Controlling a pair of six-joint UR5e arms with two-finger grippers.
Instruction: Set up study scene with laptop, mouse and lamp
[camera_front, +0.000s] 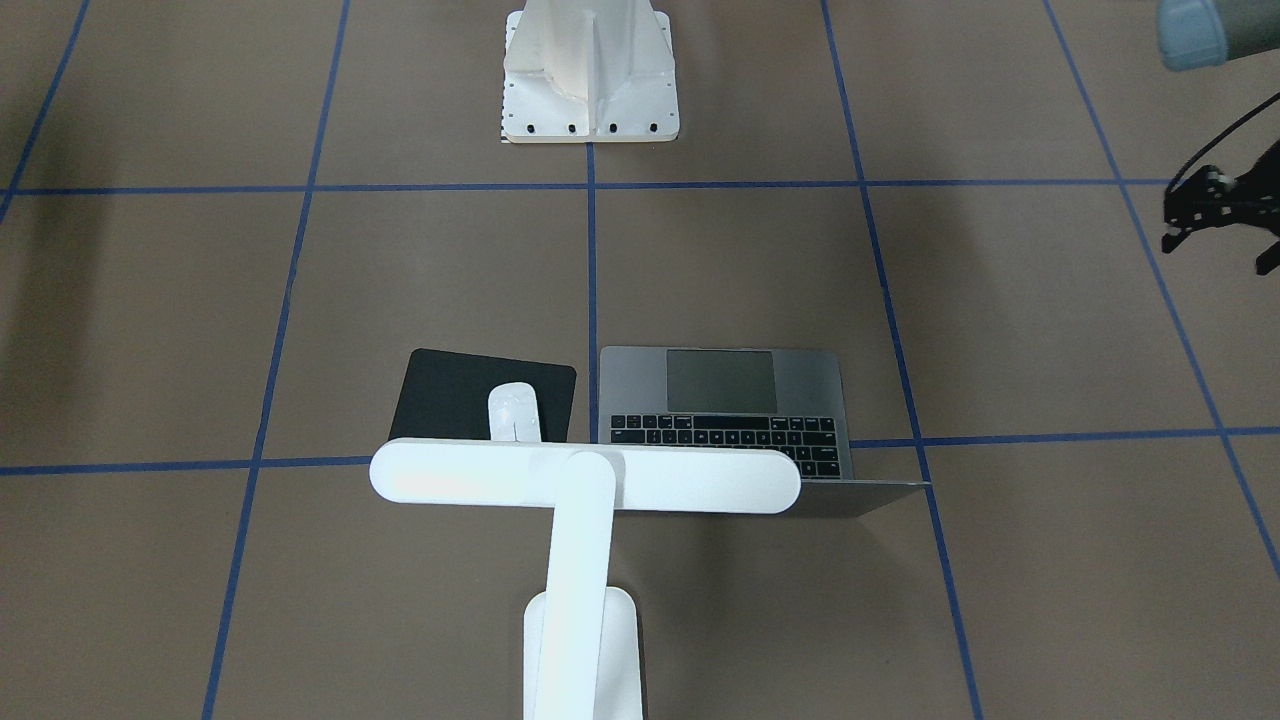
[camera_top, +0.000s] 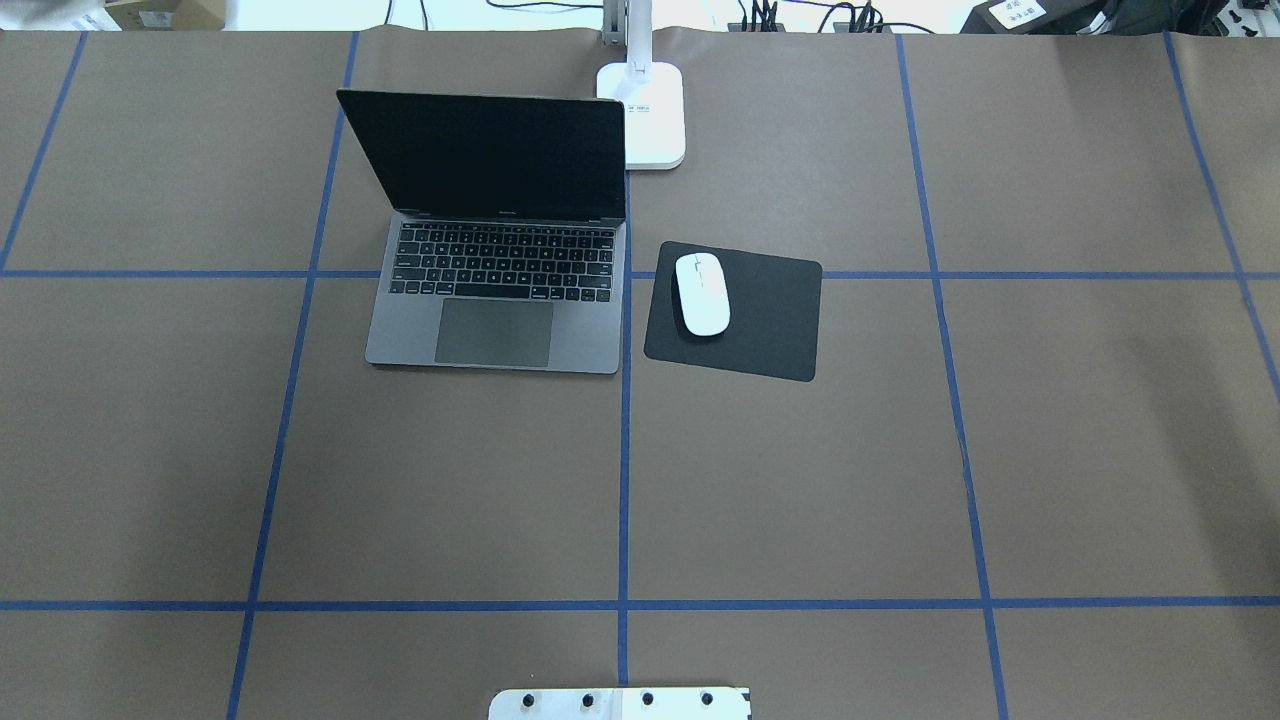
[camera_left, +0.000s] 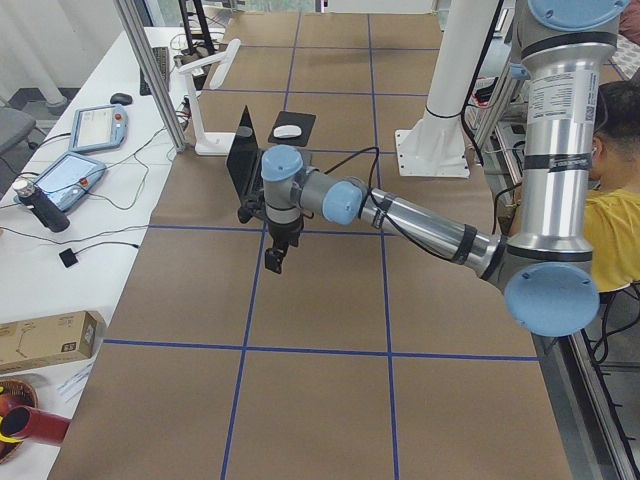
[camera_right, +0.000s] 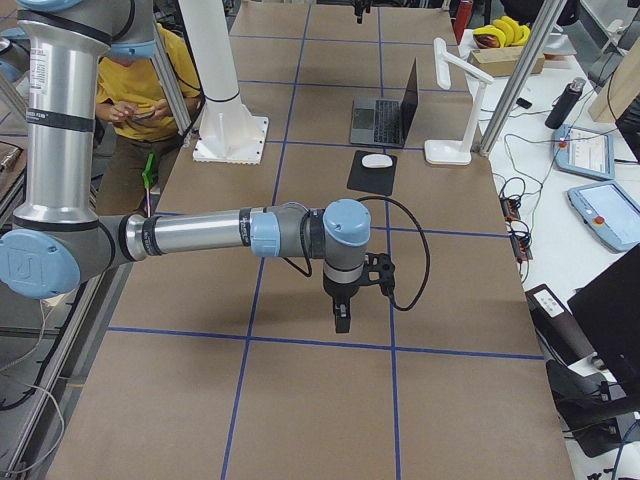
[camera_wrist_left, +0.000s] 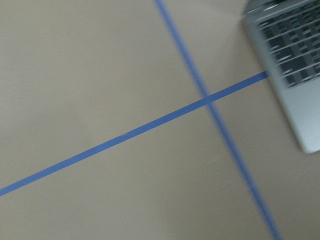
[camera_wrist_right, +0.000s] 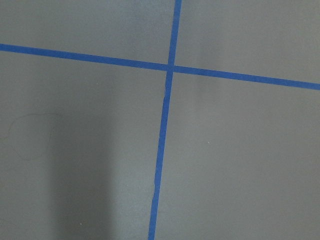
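I am looking at a brown tabletop (camera_top: 800, 480) marked into squares by blue tape. The laptop (camera_top: 495, 300) sits open on the robot's left of the centre tape line, its dark screen upright and its keyboard facing the robot. Just beside it, on the other side of that line, a flat black mat (camera_top: 765, 325) lies slightly askew. The mouse (camera_top: 702, 293) rests on the mat, on the part nearest the laptop. The lamp (camera_front: 585, 478) stands with its base at the far edge of the tabletop, just beyond the laptop's back right corner. In the front-facing view its long bar head spreads across in front of both the mat and the laptop. A white ribbed pedestal (camera_front: 590, 80) stands on the robot's side. The left claw (camera_left: 272, 262) hangs pointing down over bare tabletop, off to the laptop's left; its blurred wrist view catches a corner of the laptop's keyboard. The right claw (camera_right: 342, 322) hangs pointing down over bare tabletop, well apart from the mat; its wrist view shows only crossing tape. For both claws, the fingers stand wide open.
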